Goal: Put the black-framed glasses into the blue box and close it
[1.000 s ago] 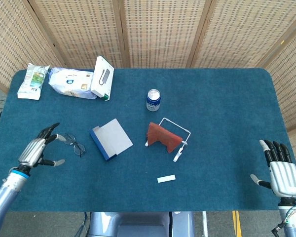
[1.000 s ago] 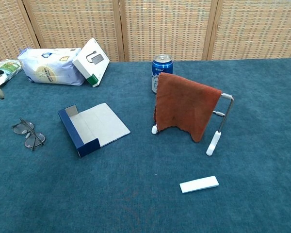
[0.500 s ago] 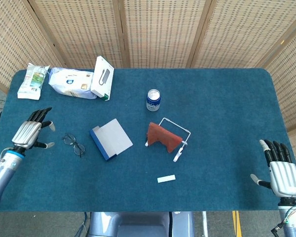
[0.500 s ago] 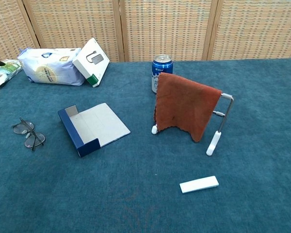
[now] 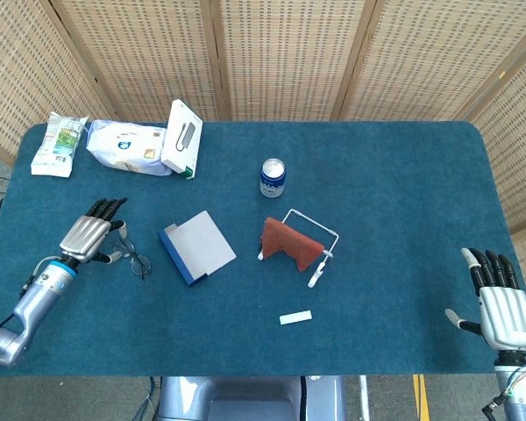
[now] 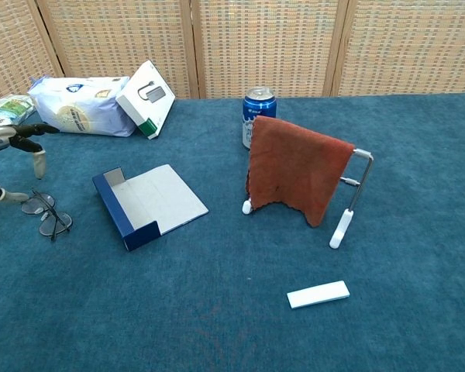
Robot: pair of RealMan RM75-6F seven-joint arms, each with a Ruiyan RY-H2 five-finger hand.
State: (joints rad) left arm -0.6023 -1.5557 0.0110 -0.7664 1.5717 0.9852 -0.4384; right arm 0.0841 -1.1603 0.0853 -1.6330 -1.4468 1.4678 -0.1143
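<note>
One glasses (image 5: 133,257), one blue box (image 5: 197,246), one can (image 5: 273,177), two hands (image 5: 89,238)

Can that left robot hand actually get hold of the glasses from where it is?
Probably yes. The left robot hand hovers open right over the black-framed glasses, which lie flat on the table with nothing on top.

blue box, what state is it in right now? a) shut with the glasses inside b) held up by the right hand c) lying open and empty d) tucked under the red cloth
c: the blue box lies open and empty on the table, while the black-framed glasses are on the table to its left, under the left hand.
</note>
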